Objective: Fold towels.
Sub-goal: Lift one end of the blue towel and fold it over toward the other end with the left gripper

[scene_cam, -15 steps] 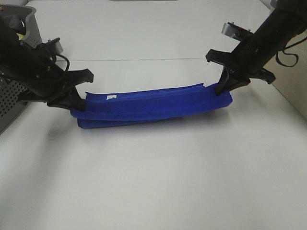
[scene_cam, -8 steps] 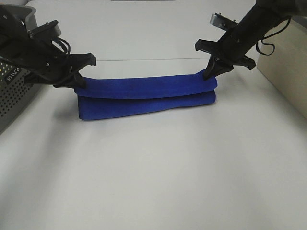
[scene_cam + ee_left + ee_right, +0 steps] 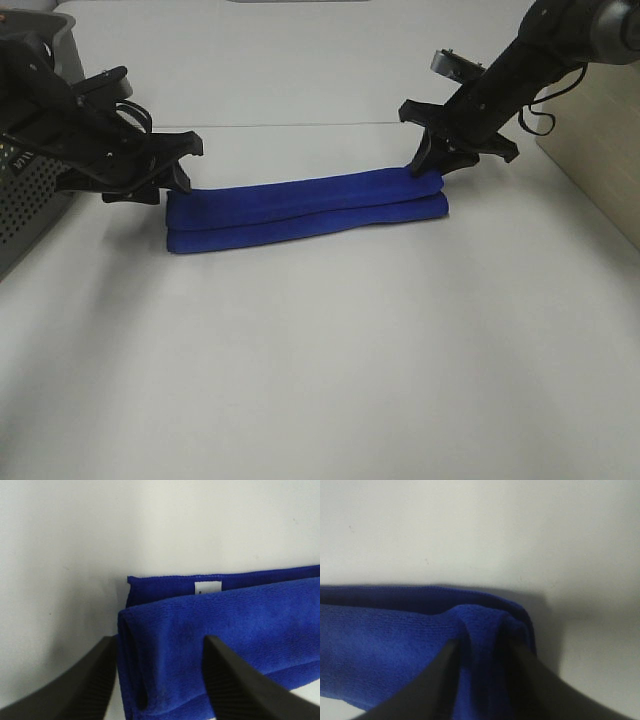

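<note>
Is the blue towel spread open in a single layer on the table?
No, the towel lies folded into a long narrow strip of stacked layers.

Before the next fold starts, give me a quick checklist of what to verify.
1. The towel rests on the table: ok.
2. The left gripper is open, astride the towel end: ok.
3. The right gripper is open: ok, partly, it is letting go of the fold at the other end.
4. Layers lined up: not ok, the lower layer with the tag sticks out.
5. Right-end edges even: cannot tell, the gripper hides them.
</note>
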